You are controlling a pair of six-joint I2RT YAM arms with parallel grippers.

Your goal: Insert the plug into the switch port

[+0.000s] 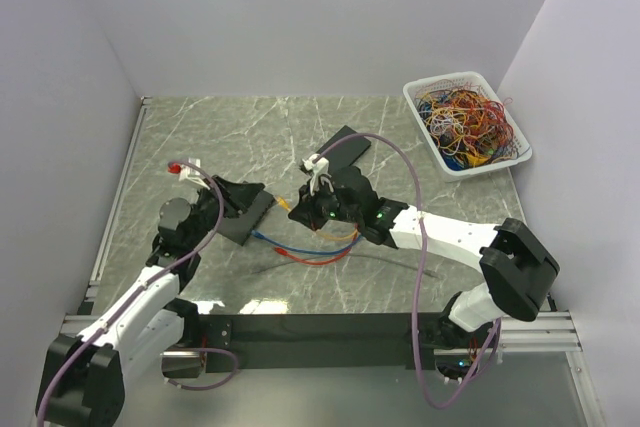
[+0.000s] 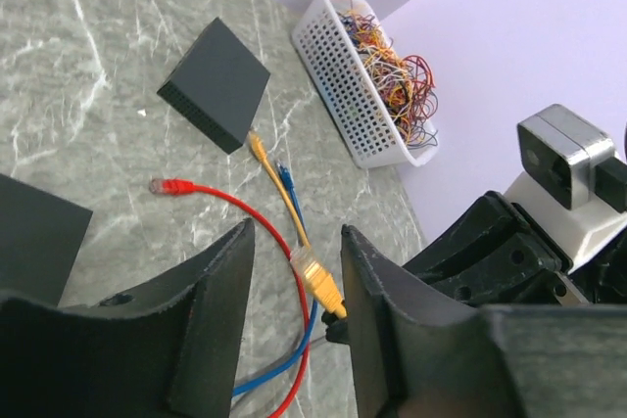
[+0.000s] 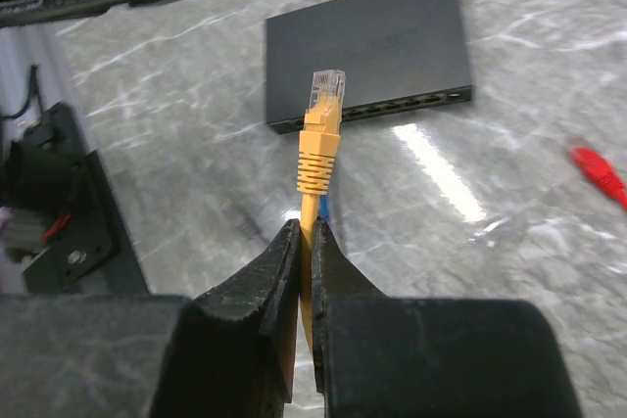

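Note:
My right gripper (image 3: 304, 232) is shut on a yellow cable just below its boot. The yellow plug (image 3: 323, 105) sticks up past the fingertips and points toward the black switch (image 3: 367, 51), whose row of ports faces me; a gap remains between them. In the top view that plug (image 1: 286, 203) sits right of the switch (image 1: 250, 222), with the right gripper (image 1: 302, 207) behind it. My left gripper (image 1: 232, 199) hovers over the switch. Its jaws stand apart in the left wrist view (image 2: 297, 232), and the yellow plug (image 2: 318, 279) shows through the gap, beyond the fingertips.
A second black box (image 1: 345, 147) lies further back with yellow and blue cable ends by it. Red and blue cables (image 1: 300, 247) loop across the marble top, and a red plug (image 3: 598, 173) lies loose. A white basket of tangled wires (image 1: 465, 122) stands at the back right.

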